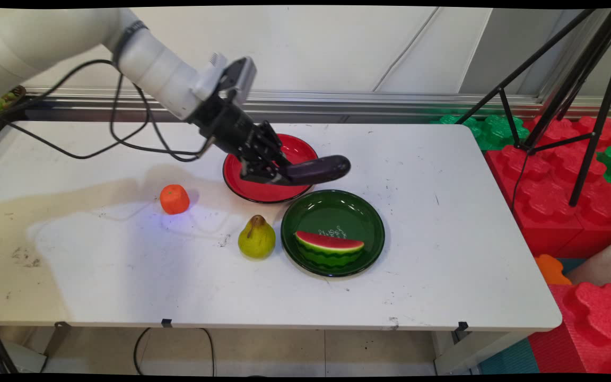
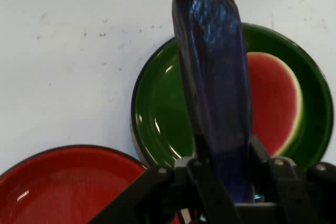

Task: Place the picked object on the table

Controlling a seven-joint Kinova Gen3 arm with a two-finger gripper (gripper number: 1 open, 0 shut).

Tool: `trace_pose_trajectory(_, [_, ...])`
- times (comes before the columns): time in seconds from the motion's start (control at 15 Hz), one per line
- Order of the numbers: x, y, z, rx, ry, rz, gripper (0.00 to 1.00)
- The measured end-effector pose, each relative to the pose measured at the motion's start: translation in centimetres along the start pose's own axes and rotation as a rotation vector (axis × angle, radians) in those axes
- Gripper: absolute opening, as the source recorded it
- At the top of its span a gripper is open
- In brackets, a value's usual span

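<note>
Pincer (image 1: 279, 175) gripping a dark purple eggplant (image 1: 319, 168): your arm is reaching in from the upper left, and its two fingers are pressing against the eggplant's near end, one on each side. The eggplant is sticking out almost level to the right, off the table (image 1: 443, 175), its far tip hanging past the right rim of the red plate (image 1: 255, 193) and just above the far rim of the green plate (image 1: 369, 220). In your hand view the eggplant (image 2: 215, 93) is rising straight up between the fingers, crossing the green plate (image 2: 157, 114) and covering part of the watermelon slice (image 2: 275, 103), with the red plate (image 2: 68, 187) showing at lower left.

The two plates are sitting just beside each other at the table's middle, the red one behind and to the left. The watermelon slice (image 1: 329, 248) is lying in the green plate's near half. A yellow-green pear (image 1: 256, 239) is standing upright just left of the green plate. A small orange (image 1: 174, 199) is resting farther left, well apart from the red plate.
</note>
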Motion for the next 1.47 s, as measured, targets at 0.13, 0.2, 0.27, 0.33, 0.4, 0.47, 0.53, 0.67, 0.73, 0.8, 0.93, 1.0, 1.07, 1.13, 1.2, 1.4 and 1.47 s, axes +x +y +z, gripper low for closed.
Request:
trace_pose_trajectory(0.13, [-0.3,0.4,-1.8,0.002,0.001,0.000,0.00])
trace_pose_trajectory(0.2, [-0.5,0.6,-2.6,0.003,0.001,0.002,0.00])
trace_pose_trajectory(0.27, [-0.6,0.7,-3.1,0.002,0.001,0.004,0.00])
trace_pose_trajectory(0.33, [-0.8,0.9,-3.8,0.002,0.000,0.008,0.00])
trace_pose_trajectory(0.4, [-0.9,1.1,-4.3,0.000,-0.002,0.010,0.00])
trace_pose_trajectory(0.47, [-1.2,1.4,-5.0,-0.002,-0.004,0.015,0.00])
trace_pose_trajectory(0.53, [-1.6,1.7,-5.8,-0.008,-0.010,0.018,0.00])
trace_pose_trajectory(0.67, [-2.6,2.5,-7.3,-0.022,-0.024,0.022,0.00])
trace_pose_trajectory(0.73, [-2.9,2.7,-7.7,-0.026,-0.028,0.022,0.00])
trace_pose_trajectory(0.8, [-3.4,3.1,-8.4,-0.033,-0.034,0.021,0.00])
trace_pose_trajectory(0.93, [-4.3,3.8,-9.6,-0.046,-0.045,0.013,0.00])
trace_pose_trajectory(1.0, [-4.8,4.2,-10.1,-0.054,-0.051,0.007,0.00])
trace_pose_trajectory(1.07, [-5.1,4.4,-10.4,-0.058,-0.054,0.004,0.00])
trace_pose_trajectory(1.13, [-5.6,4.7,-10.8,-0.066,-0.062,-0.001,0.00])
trace_pose_trajectory(1.2, [-6.0,5.0,-11.2,-0.071,-0.068,-0.004,0.00])
trace_pose_trajectory(1.4, [-7.6,5.8,-11.8,-0.086,-0.094,-0.022,0.00])
trace_pose_trajectory(1.47, [-8.1,6.1,-11.8,-0.090,-0.105,-0.028,0.00])
